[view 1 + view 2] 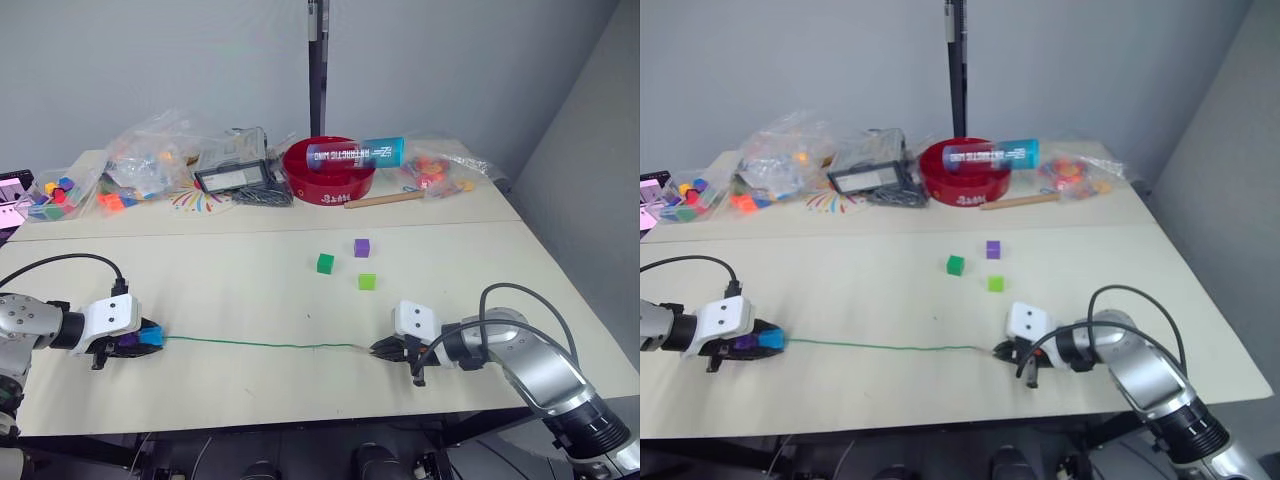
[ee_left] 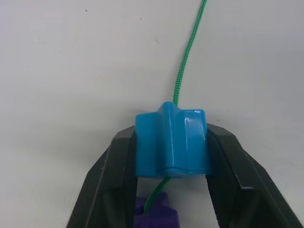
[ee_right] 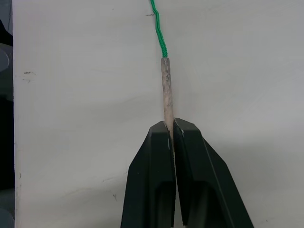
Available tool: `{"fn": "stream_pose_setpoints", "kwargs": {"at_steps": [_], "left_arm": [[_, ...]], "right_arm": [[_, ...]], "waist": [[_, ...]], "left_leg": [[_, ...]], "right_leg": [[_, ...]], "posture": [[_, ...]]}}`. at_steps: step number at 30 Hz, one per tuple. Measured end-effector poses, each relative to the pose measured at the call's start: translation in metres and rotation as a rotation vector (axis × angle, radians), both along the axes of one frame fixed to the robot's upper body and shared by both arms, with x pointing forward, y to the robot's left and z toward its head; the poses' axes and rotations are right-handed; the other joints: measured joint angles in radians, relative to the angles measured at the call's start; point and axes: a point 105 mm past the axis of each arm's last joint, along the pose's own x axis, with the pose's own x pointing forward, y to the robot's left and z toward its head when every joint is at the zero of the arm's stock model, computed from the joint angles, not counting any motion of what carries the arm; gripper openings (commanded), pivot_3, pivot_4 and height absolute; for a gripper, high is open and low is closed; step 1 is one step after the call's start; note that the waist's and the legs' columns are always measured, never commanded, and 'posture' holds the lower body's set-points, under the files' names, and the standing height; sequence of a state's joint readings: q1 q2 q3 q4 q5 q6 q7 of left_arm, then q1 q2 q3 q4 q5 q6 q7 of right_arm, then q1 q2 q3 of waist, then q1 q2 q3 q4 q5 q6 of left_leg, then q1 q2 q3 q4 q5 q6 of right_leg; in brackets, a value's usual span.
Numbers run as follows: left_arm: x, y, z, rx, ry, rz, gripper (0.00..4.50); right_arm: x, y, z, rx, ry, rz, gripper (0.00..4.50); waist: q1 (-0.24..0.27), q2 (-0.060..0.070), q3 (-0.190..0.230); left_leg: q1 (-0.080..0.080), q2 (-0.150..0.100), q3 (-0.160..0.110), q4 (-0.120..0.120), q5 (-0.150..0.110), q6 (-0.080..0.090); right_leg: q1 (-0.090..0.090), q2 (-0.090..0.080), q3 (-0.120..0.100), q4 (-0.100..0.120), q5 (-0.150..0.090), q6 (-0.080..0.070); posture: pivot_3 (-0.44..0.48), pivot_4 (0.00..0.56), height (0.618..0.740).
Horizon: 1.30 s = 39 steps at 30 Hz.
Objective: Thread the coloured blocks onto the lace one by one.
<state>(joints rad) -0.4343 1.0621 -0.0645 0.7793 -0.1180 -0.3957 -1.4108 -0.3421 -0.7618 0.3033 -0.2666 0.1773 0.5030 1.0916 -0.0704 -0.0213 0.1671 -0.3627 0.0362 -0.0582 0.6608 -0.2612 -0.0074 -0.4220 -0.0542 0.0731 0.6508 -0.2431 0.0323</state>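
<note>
Green lace [image 1: 260, 345], blue block [image 2: 171, 142], purple block [image 1: 361, 247], red bowl [image 1: 330, 180]

The blue block [image 2: 172, 142] is glossy moulded plastic, light bouncing off its top edge. The lace [image 2: 186, 50] looks like braided green cord (you can see the weave), and its pale stiff tip [image 3: 166, 90] is dull and scuffed grey. The gripper fingers [image 3: 152, 190] are matt black plastic, the table [image 1: 250, 300] smooth matt cream.

Pale desk [image 1: 250, 290]: green lace [image 1: 260, 345] stretched across the front; dark green [image 1: 325, 263], purple [image 1: 361, 247], light green [image 1: 367, 282] blocks mid-desk; red bowl [image 1: 330, 172], clear bags [image 1: 150, 160] at back.
</note>
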Motion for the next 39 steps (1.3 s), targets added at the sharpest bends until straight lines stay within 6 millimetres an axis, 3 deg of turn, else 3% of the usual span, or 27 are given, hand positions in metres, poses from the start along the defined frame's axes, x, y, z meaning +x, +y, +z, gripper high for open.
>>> {"fn": "stream_pose_setpoints", "kwargs": {"at_steps": [4,5,8,13,17,23,27,33,39], "left_arm": [[-0.001,-0.004,0.002,-0.024,0.041,-0.006,4.40],[-0.001,-0.007,0.004,-0.023,0.042,-0.017,4.48],[0.001,-0.017,0.010,-0.022,0.062,-0.053,4.48],[0.005,-0.048,0.053,-0.079,0.079,-0.130,4.48],[0.003,-0.095,0.070,-0.186,0.059,-0.234,4.48],[-0.003,-0.187,0.044,-0.372,0.047,-0.362,4.48],[-0.002,-0.229,0.028,-0.430,0.008,-0.391,4.48],[0.003,-0.248,0.015,-0.426,-0.018,-0.404,4.48],[0.006,-0.255,-0.004,-0.395,0.011,-0.410,4.48]], "right_arm": [[0.000,0.000,0.000,0.000,0.001,0.001,0.00],[0.000,0.000,0.000,0.000,0.001,0.001,0.00],[0.000,0.001,0.000,0.002,0.002,0.003,0.00],[0.002,0.006,0.004,0.011,-0.010,0.021,0.00],[0.003,0.009,0.003,0.010,-0.007,0.026,0.00],[0.011,0.023,0.008,-0.002,-0.032,0.034,0.00],[0.012,0.032,0.006,-0.010,-0.028,0.029,0.00],[0.011,0.036,0.006,-0.023,-0.027,0.022,0.00],[0.012,0.036,0.007,-0.030,-0.035,0.015,0.00]], "waist": [[0.004,0.000,0.000],[0.005,0.000,0.000],[0.010,-0.002,0.001],[0.017,-0.009,0.005],[0.024,-0.009,0.005],[0.027,-0.009,0.005],[0.027,-0.009,0.005],[0.028,-0.009,0.005],[0.029,-0.009,0.005]], "left_leg": [[-0.004,-0.001,-0.001,0.000,0.000,0.000],[-0.005,-0.001,-0.001,0.000,0.000,0.000],[-0.006,-0.001,-0.002,0.000,0.000,0.000],[-0.007,-0.001,-0.003,0.001,0.000,0.000],[-0.007,-0.001,-0.003,0.001,0.000,0.000],[-0.007,-0.002,-0.003,0.002,0.000,0.000],[-0.007,-0.002,-0.004,0.002,0.000,0.000],[-0.007,-0.003,-0.004,0.003,0.000,0.000],[-0.007,-0.003,-0.004,0.003,0.000,0.000]], "right_leg": [[-0.002,-0.001,0.000,-0.001,0.000,0.001],[-0.002,-0.001,0.000,-0.002,0.000,0.001],[-0.003,-0.001,-0.001,-0.002,0.000,0.001],[-0.003,-0.001,-0.002,-0.002,0.000,0.001],[-0.003,-0.001,-0.002,-0.002,-0.001,0.001],[-0.003,-0.002,-0.002,-0.002,0.000,0.001],[-0.003,-0.002,-0.002,-0.002,0.000,0.001],[-0.002,-0.002,-0.002,-0.002,0.000,0.001],[-0.002,-0.002,-0.002,-0.002,0.000,0.001]], "posture": [[0.000,0.150,0.731],[0.000,0.150,0.731],[0.000,0.150,0.731],[0.000,0.150,0.731],[0.000,0.150,0.731],[0.000,0.150,0.731],[0.000,0.150,0.731],[0.000,0.150,0.731],[0.000,0.150,0.731]]}}
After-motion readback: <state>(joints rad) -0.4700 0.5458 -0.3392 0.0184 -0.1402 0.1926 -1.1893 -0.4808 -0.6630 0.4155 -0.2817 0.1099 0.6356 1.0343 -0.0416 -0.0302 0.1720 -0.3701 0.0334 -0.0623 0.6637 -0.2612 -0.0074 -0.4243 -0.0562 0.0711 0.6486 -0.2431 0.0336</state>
